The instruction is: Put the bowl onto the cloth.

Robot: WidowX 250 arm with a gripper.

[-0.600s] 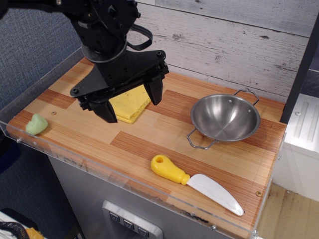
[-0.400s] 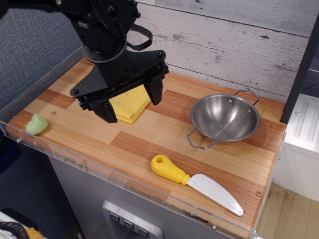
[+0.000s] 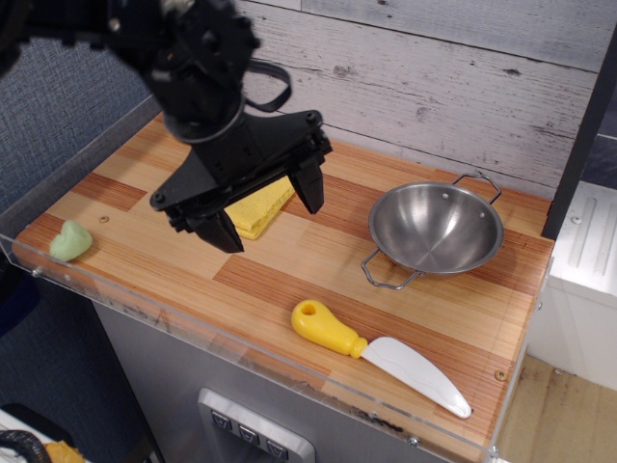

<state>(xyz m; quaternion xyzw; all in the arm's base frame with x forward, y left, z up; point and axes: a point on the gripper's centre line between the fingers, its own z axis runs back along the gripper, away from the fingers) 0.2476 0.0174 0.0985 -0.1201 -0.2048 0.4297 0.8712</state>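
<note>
1. Single view, observation.image: the black gripper (image 3: 271, 210) hangs over the left-centre of the counter with its two fingers (image 3: 311, 188) spread wide apart. Nothing sits between them and they grip nothing.
2. The gripper body partly covers the cloth (image 3: 258, 204), a yellow folded square lying flat on the wood. The fingertips touch neither the cloth nor the counter.
3. The bowl (image 3: 436, 228), shiny steel with two wire loop handles, stands upright to the right of the gripper, well apart from the cloth and from the fingers.
4. A knife with a yellow handle and white blade (image 3: 378, 353) lies near the front edge, nearer the viewer than the bowl, not touching it.
5. A small pale green lump (image 3: 70, 241) rests at the far left corner of the surface.
6. The surface is a striped wooden counter (image 3: 289, 270) with a clear plastic rim.
7. Behind it runs a whitewashed plank wall (image 3: 434, 68); a grey textured panel (image 3: 58, 87) stands to the left.
</note>
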